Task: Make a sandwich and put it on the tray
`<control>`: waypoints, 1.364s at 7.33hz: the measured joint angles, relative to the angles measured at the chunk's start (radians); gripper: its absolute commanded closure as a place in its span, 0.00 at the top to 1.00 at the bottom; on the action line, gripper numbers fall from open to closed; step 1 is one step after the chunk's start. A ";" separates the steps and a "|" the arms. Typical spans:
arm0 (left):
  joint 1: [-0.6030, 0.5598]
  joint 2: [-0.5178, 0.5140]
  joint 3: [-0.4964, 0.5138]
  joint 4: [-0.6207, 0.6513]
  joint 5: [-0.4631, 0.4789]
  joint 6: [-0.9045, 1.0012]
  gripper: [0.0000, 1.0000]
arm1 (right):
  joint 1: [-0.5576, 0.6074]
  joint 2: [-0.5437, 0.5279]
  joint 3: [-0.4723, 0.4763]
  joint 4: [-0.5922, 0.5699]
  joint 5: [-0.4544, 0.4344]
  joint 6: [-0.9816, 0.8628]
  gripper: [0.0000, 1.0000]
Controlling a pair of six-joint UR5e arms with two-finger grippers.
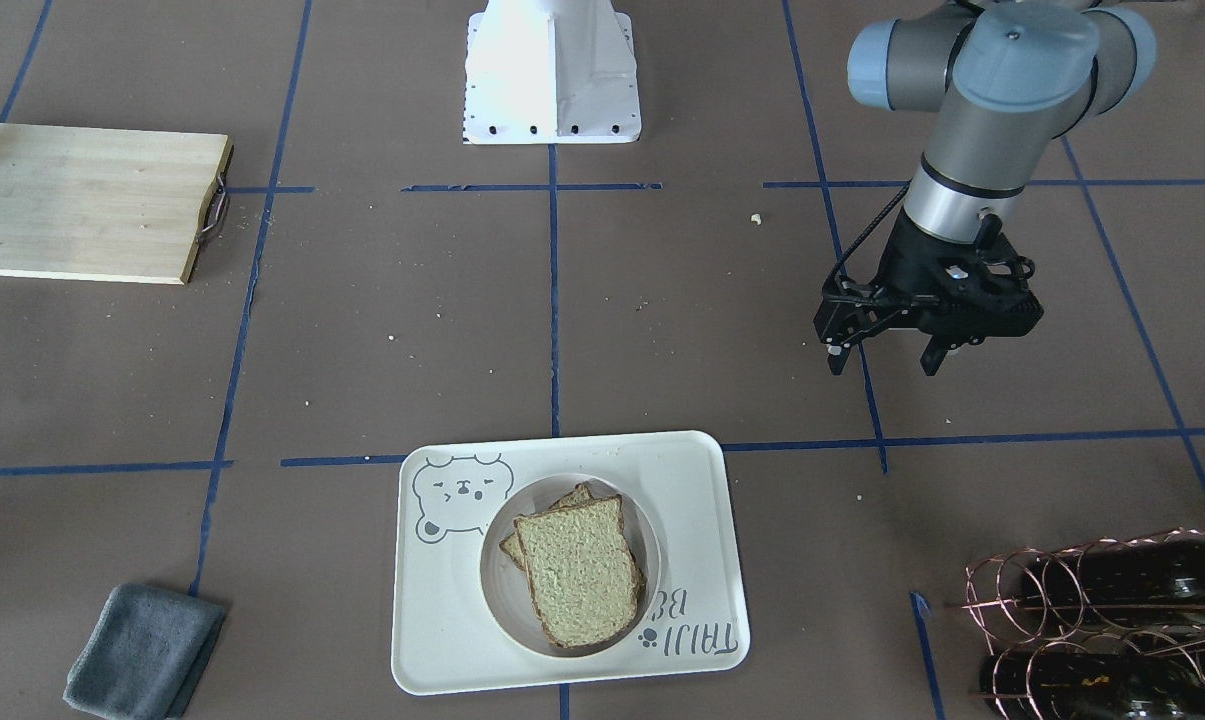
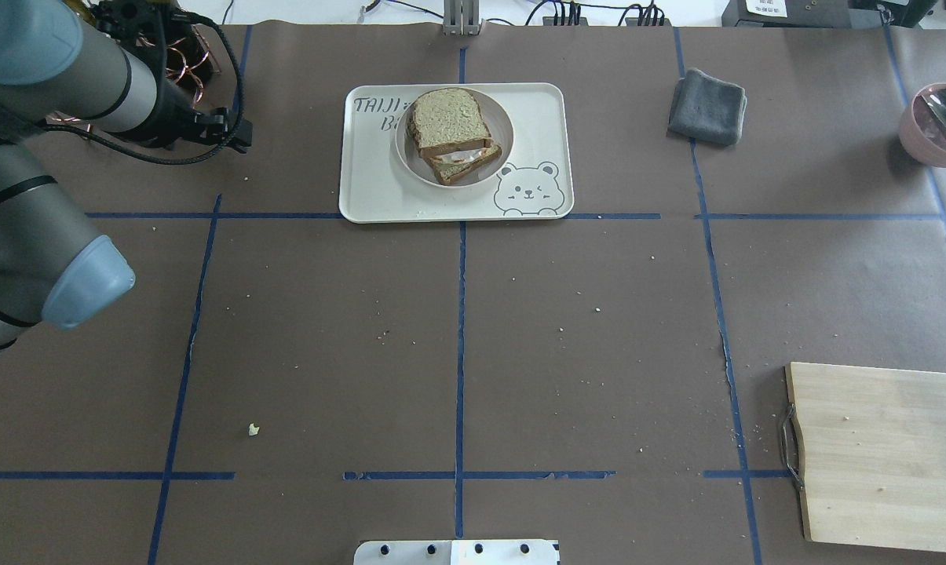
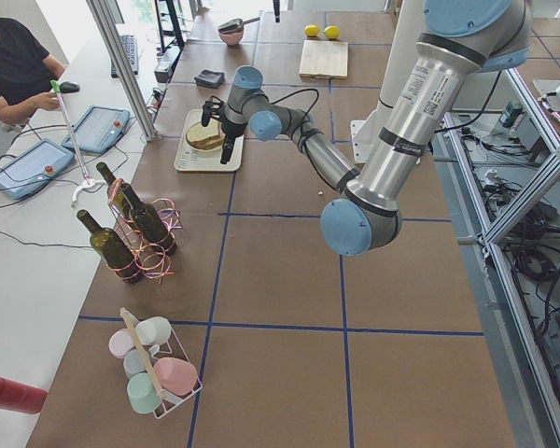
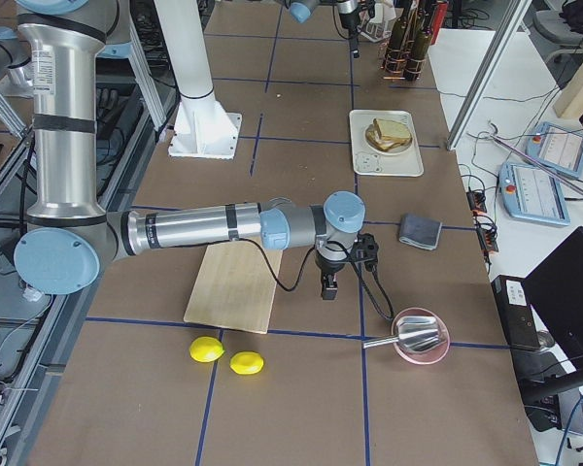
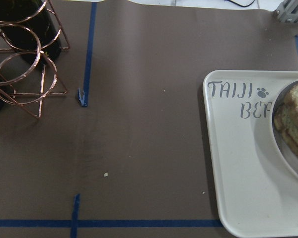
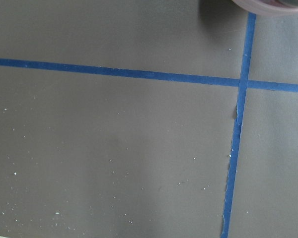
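On the brown counter, the sandwich rests on a plate inside the tray. The left gripper has its fingers wide and empty; the right gripper fingers, too. The askew top slice could slide if bumped.

The sandwich is being borne on a plate lying in the tray at the far middle of the table, while the tray is being flanked by the bottle rack on the robot's left and the cloth on its right, with the cutting board nearer the robot's right.
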 measured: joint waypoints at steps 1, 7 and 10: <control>-0.014 0.019 -0.014 0.012 -0.022 0.061 1.00 | 0.002 0.000 -0.001 0.000 0.001 0.000 1.00; -0.025 0.042 0.021 -0.074 -0.053 0.091 1.00 | 0.020 -0.001 -0.009 0.024 0.001 -0.008 1.00; -0.168 0.191 0.016 -0.066 -0.153 0.395 1.00 | 0.024 -0.004 -0.046 0.081 -0.032 -0.005 1.00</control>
